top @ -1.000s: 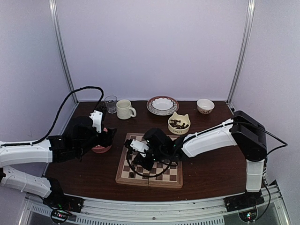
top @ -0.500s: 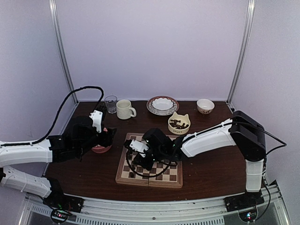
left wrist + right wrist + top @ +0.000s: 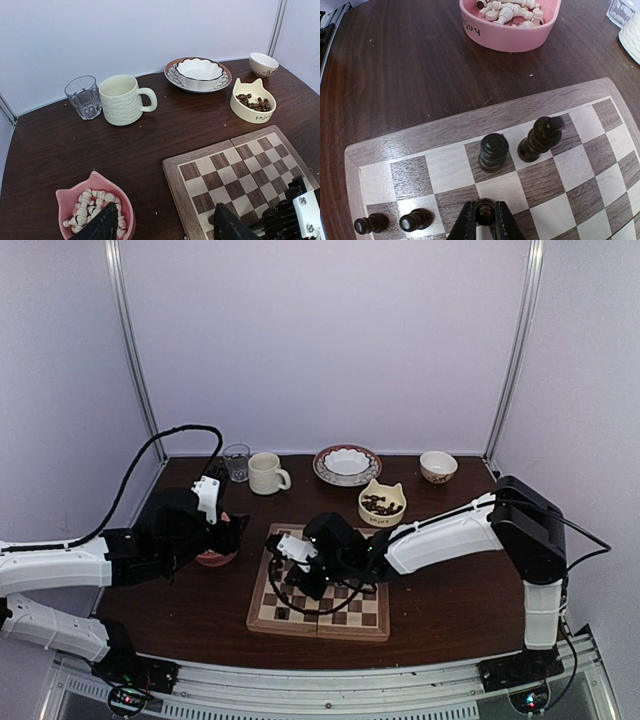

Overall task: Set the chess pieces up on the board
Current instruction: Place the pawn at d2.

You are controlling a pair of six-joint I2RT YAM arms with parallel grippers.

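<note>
I note right end effector [image 3: 485,223] closed on a dark chess piece [image 3: 485,210] over the board [image 3: 580,165], four more dark pieces [image 3: 493,151] standing on nearby squares, left end effector [image 3: 165,227] spread wide and empty, over the counter [image 3: 150,135] between pink bowl [image 3: 70,197] and board edge

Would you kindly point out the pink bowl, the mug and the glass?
pink bowl [image 3: 510,40], right wrist view, outer wall.
mug [image 3: 121,105], left wrist view, ribbed body.
glass [image 3: 83,99], left wrist view, side wall.
</note>
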